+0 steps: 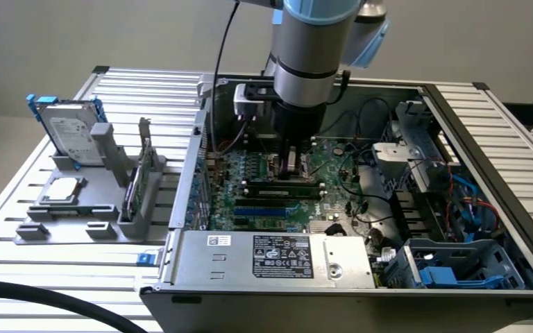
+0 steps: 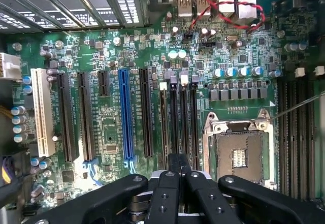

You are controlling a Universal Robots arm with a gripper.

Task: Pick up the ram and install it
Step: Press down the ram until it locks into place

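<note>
Slatted metal counter [image 1: 53, 277] is carrying a grey holder [image 1: 86, 208] and an open computer case [image 1: 488, 132]. Inside, the claw [image 2: 177, 170] is sitting closed over the motherboard [image 2: 106, 127]; the ram [image 1: 285, 183] is lying in its slots.

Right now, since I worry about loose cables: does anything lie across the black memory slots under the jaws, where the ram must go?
No. Nothing visible lies across the memory slots. The red wires run by the rear ports, well clear of the slots.
</note>
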